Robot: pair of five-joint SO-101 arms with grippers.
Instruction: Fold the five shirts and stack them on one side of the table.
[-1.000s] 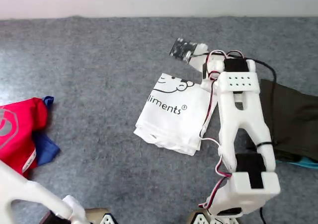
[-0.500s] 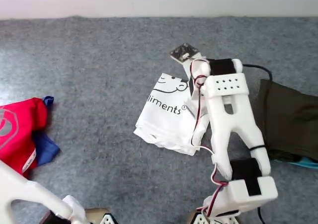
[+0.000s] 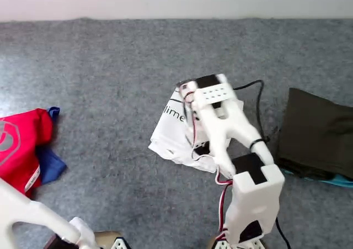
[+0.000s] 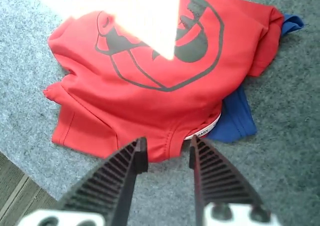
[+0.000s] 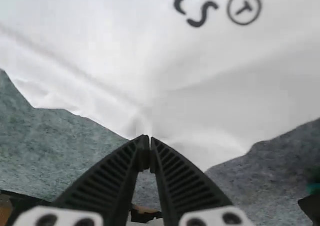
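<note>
A folded white shirt [image 3: 172,134] with black print lies mid-table, and the right arm [image 3: 220,116] stretches over it. My right gripper [image 5: 145,142] is shut, its tips just above a crease near the edge of the white shirt [image 5: 200,75]; nothing shows between the fingers. At the table's left edge a crumpled red shirt [image 3: 19,144] lies on a blue shirt [image 3: 52,165]. My left gripper [image 4: 167,148] hangs open over the hem of the red shirt [image 4: 150,75], with the blue shirt [image 4: 235,117] poking out beneath.
A folded dark olive shirt [image 3: 317,133] rests on a teal one [image 3: 331,179] at the right edge. Grey felt [image 3: 110,67] covers the table. The table's edge [image 4: 20,166] runs close beside the red shirt.
The right arm has swung from the far right corner of the white shirt to just above its near edge. The shirts and the left arm have stayed put.
</note>
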